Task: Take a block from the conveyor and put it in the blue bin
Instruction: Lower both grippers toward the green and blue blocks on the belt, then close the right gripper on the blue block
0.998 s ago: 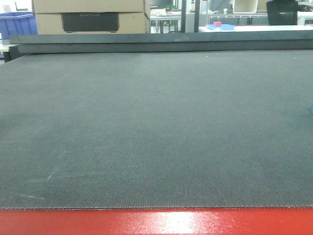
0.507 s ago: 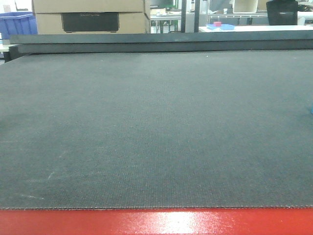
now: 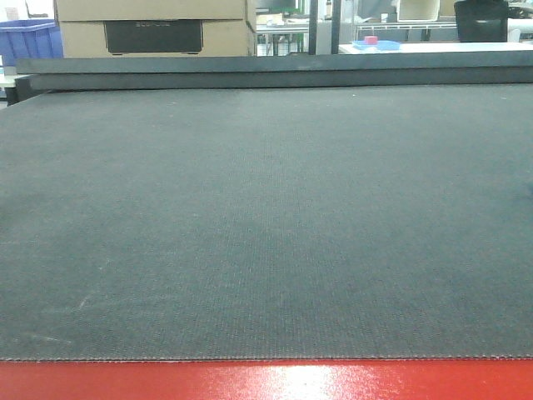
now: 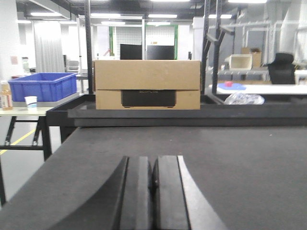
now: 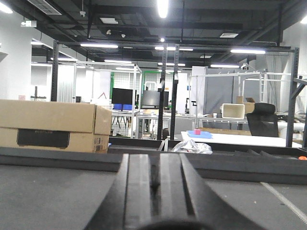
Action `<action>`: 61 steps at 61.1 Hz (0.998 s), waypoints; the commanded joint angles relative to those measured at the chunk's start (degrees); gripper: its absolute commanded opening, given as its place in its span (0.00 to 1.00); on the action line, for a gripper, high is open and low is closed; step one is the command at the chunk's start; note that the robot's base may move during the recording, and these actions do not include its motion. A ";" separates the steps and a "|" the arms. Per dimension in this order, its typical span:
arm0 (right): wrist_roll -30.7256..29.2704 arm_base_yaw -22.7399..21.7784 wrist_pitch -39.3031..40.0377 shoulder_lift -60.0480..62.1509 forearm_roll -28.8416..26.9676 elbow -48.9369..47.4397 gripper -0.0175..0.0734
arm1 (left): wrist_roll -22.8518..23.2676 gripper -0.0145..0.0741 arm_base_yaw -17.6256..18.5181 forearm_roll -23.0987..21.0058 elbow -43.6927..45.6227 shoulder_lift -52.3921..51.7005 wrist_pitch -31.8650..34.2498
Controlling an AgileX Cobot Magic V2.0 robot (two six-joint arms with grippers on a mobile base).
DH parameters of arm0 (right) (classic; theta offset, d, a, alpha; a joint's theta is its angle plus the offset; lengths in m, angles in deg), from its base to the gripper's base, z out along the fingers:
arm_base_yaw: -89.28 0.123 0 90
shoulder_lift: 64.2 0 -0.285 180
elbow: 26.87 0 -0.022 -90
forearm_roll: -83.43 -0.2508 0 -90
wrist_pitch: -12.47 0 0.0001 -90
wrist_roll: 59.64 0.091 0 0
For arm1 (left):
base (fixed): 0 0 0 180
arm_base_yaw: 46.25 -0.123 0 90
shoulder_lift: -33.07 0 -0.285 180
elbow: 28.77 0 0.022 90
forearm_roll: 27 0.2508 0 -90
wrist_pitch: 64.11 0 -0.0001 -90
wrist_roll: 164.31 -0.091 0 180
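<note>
The conveyor is a wide dark grey woven belt (image 3: pixel 266 217) with a glossy red frame (image 3: pixel 266 382) along its near edge. The blue block shows in no view. The blue bin (image 3: pixel 29 37) stands beyond the belt at the far left; it also shows in the left wrist view (image 4: pixel 42 86). My left gripper (image 4: pixel 152 163) is shut and empty, low over the belt. My right gripper (image 5: pixel 154 167) is shut and empty, also low over the belt. Neither gripper shows in the front view.
A cardboard box (image 3: pixel 154 25) sits behind the belt's far rail (image 3: pixel 275 71), also seen from the left wrist (image 4: pixel 147 85) and the right wrist (image 5: pixel 53 125). A small pink block (image 3: pixel 371 40) lies on a blue tray on a white table at the back right.
A sliver of blue at the right edge of the front view has gone out of sight. The red frame shows slightly lower in the picture.
</note>
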 commanded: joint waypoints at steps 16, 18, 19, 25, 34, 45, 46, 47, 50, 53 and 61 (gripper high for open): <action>-0.10 -0.33 -25.35 -22.56 0.27 -22.38 0.01 | 0.28 0.04 -0.17 -0.20 22.26 27.43 -18.92; -0.10 -0.33 -27.57 -25.64 0.10 -24.29 0.01 | 0.28 0.04 -0.17 -0.20 24.34 30.77 -21.80; -0.10 -0.33 -28.73 -26.85 0.00 -25.26 0.01 | 0.28 0.04 -0.17 -0.20 25.39 32.10 -23.11; -0.10 -0.33 -37.70 -35.40 -0.64 -31.82 0.01 | 0.28 0.04 -0.17 -0.20 32.44 41.10 -31.07; -0.10 -0.33 -49.13 -47.93 -0.64 -41.07 0.01 | 0.28 0.04 -0.17 -0.36 41.15 52.98 -36.54; -0.10 -0.33 -62.46 -63.30 -0.64 -51.18 0.01 | 0.28 0.04 -0.17 -0.59 47.41 62.52 -37.75; -0.10 -0.33 -62.92 -64.90 -0.64 -51.80 0.01 | 0.28 0.04 -0.17 -0.59 47.75 63.38 -38.22; -0.10 -0.33 -63.27 -65.87 -0.64 -52.38 0.01 | 0.28 0.04 -0.17 -0.59 48.05 63.95 -38.61; -0.10 -0.33 -63.55 -69.11 -0.64 -53.93 0.01 | 0.28 0.04 -0.17 -0.59 49.04 65.62 -39.43; -0.10 -0.33 -62.83 -71.60 -0.64 -54.97 0.01 | 0.28 0.04 -0.17 -0.59 49.92 67.61 -40.13; -0.10 -0.33 -59.57 -77.85 -2.71 -55.94 0.01 | 0.28 0.04 -0.17 -1.45 52.81 72.87 -42.67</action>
